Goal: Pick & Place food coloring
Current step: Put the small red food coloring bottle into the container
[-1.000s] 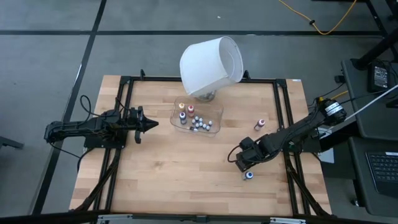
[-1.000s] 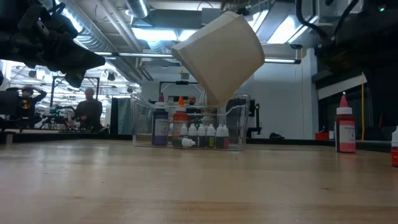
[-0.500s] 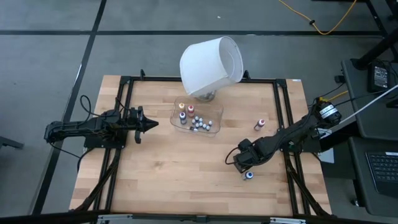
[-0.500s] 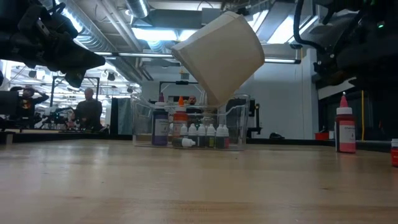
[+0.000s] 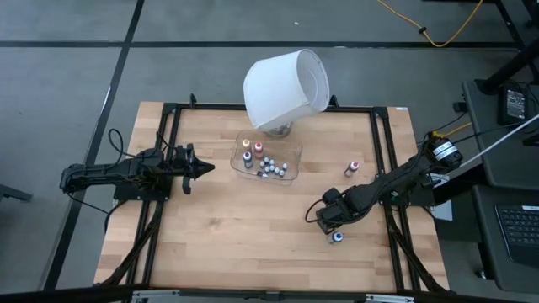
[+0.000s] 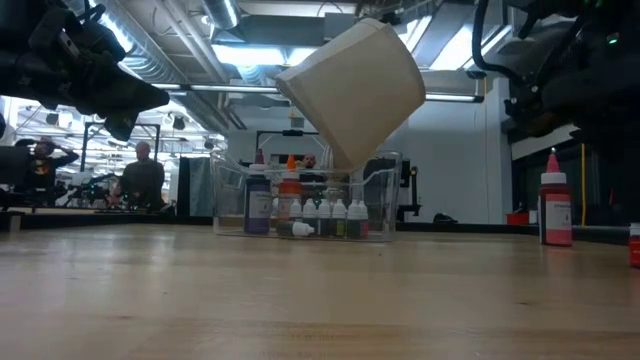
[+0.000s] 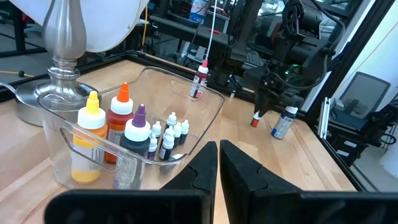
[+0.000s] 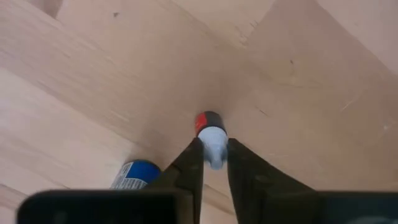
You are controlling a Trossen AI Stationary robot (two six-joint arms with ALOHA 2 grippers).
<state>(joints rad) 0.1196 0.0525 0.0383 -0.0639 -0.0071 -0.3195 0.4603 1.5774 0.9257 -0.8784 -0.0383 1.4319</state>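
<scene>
My right gripper (image 8: 212,149) stands low over the table's right near part (image 5: 325,222), shut on a tiny food coloring bottle (image 8: 211,134) with a white cap. A blue-capped bottle (image 5: 338,237) stands just beside it. A red-capped bottle (image 5: 351,168) stands farther back. Several more bottles sit in the clear tray (image 5: 265,162) at the table's middle far side. My left gripper (image 5: 208,167) hangs shut above the table's left, pointing at the tray. My right gripper pinches the tiny bottle's white cap (image 8: 214,144) between its two fingers, just above the red and black body. The fingers come from above, pointing straight down. The bottle's bottom end points down at the wood; I cannot tell whether it is clear of it.
A big white lampshade (image 5: 285,88) on a metal foot (image 7: 62,37) leans over the tray's far side. Black rails (image 5: 383,160) run along the table's edges. Bare wood lies between the tray and my right gripper. People show in the room beyond (image 6: 143,170).
My right arm has come down a little, over the tiny bottle next to the blue-capped one.
</scene>
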